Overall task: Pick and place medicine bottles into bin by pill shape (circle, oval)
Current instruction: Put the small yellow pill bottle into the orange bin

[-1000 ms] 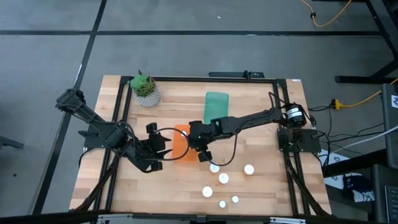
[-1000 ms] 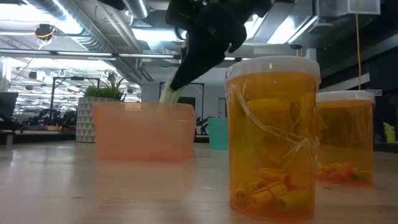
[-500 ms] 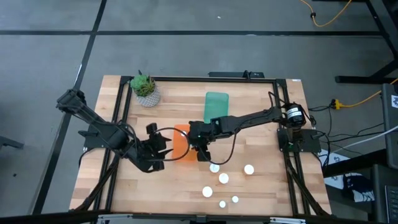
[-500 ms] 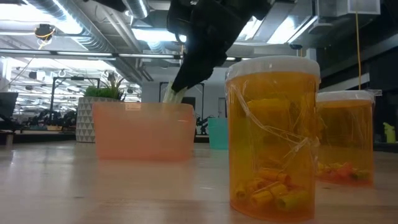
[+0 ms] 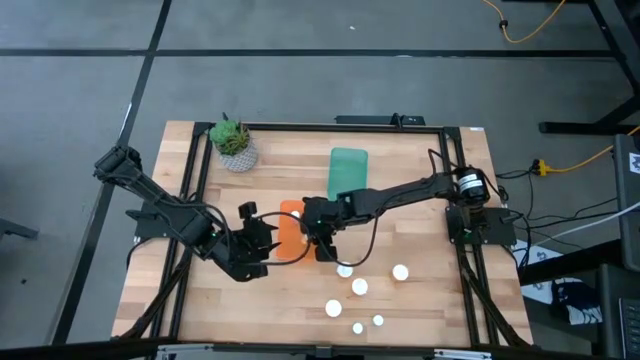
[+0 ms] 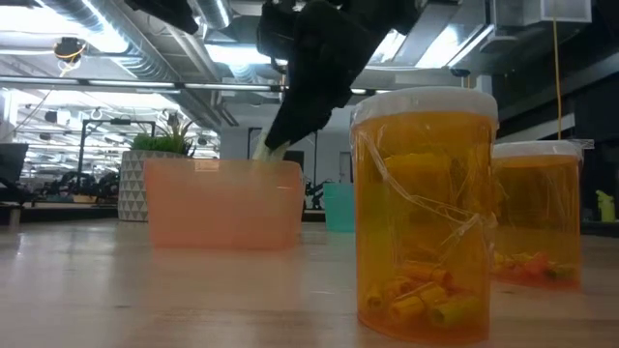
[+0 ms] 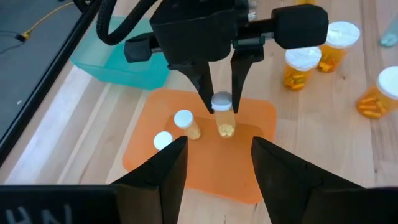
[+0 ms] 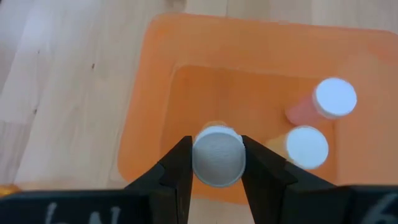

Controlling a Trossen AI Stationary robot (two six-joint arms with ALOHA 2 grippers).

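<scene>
The right gripper (image 7: 221,93) pinches a bottle (image 7: 222,116) by its cap above the orange bin (image 7: 252,171), which holds two bottles (image 7: 185,122), while the left gripper (image 5: 262,243), fingers spread, hovers beside the bin, six bottles (image 5: 359,287) on the table (image 5: 430,300).

a robotics lab or open workshop hall: a light wooden butcher-block table (image 5: 300,300) framed by black metal rails (image 5: 190,170) stands on a grey concrete floor (image 5: 300,60) crossed by dark seams, with a yellow cable (image 5: 530,30) trailing across it and black wiring (image 5: 560,225) beside the table. across the table top, the room behind shows exposed silver ceiling ducts (image 6: 106,24), long fluorescent strip lights (image 6: 77,43) and distant rows of workstations (image 6: 68,179)
</scene>
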